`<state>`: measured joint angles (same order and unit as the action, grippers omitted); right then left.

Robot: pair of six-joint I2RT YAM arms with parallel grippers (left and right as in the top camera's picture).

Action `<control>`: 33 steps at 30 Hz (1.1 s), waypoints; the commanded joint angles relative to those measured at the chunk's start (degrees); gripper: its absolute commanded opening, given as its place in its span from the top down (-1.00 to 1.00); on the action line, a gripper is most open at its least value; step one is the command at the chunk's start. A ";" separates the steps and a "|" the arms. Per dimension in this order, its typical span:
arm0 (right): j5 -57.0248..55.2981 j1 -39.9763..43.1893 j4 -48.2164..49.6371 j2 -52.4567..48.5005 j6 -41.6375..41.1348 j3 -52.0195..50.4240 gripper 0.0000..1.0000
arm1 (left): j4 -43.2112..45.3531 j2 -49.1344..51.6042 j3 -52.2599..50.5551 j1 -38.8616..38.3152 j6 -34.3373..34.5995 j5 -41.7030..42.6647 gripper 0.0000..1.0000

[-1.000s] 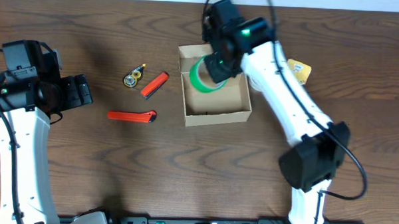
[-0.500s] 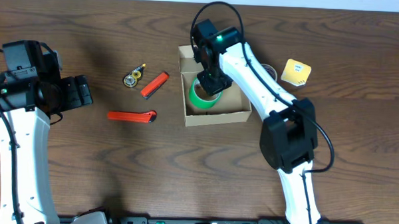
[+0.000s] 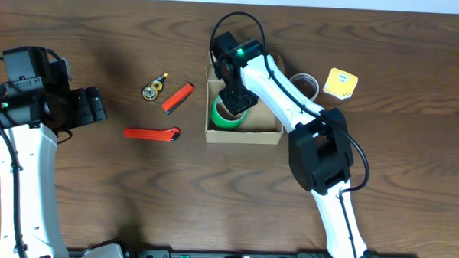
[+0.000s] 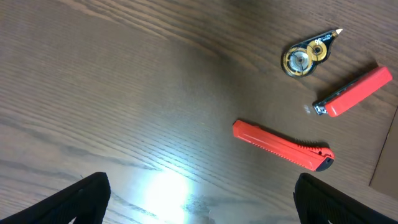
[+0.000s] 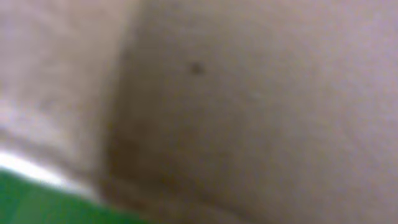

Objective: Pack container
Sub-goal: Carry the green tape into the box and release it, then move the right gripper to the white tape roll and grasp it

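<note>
The small brown cardboard box [image 3: 252, 137] sits open near the middle of the dark wooden table [image 3: 173, 196], a bit toward the far edge. Its sides are plain, flat and smooth. A shiny green roll of tape [image 3: 221, 119] lies inside it, in the left part, close to the front wall.

The right gripper [image 3: 234, 103] is down inside the box, just over the green roll. It is black, on a white arm [image 3: 281, 81] that bends across the box's right side. Its own camera is so close that all looks fuzzy: soft brown cardboard [image 5: 249, 112] and a bit of green in the bottom corner. The gripper is almost closed, but you cannot tell if it touches the roll.

Just right of the box, partly under the arm, sits a round tan ring [image 3: 306, 81]. Beside that lies a small yellow block [image 3: 340, 83].

Left of the box lie a short red bar [image 3: 178, 97], a round little tape gadget with a yellow tip [image 3: 153, 89], and a long, thin red cutter [image 3: 151, 133]. They do not touch each other.

Far to the left, the left gripper [image 3: 91, 107] hangs over bare, streaky wood. Its two dark fingers [image 4: 87, 198] stand wide apart with nothing between them.
</note>
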<state>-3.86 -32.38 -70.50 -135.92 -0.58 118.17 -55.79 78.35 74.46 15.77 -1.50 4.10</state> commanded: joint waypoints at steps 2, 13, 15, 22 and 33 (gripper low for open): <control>-0.24 -0.79 -0.17 -0.22 0.42 0.90 0.35 | -0.31 0.09 1.03 0.39 0.24 0.02 -0.90; -0.70 -1.16 -1.53 6.88 0.48 1.09 0.15 | 0.24 0.09 1.03 0.39 0.24 0.00 -0.90; -1.62 -1.27 -1.70 10.38 0.46 1.09 0.13 | 0.37 0.09 1.01 0.39 0.22 0.00 -0.90; -6.71 0.26 -2.67 22.18 0.42 1.09 -0.12 | 0.57 0.20 1.01 0.39 0.22 0.00 -0.90; -0.76 21.40 -1.40 24.98 -4.79 -1.77 -0.36 | 0.52 1.05 0.70 0.37 0.24 0.02 -0.91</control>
<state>-7.53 -17.19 -72.82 -110.13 -2.15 118.69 -55.24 78.56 74.46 15.77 -1.50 4.10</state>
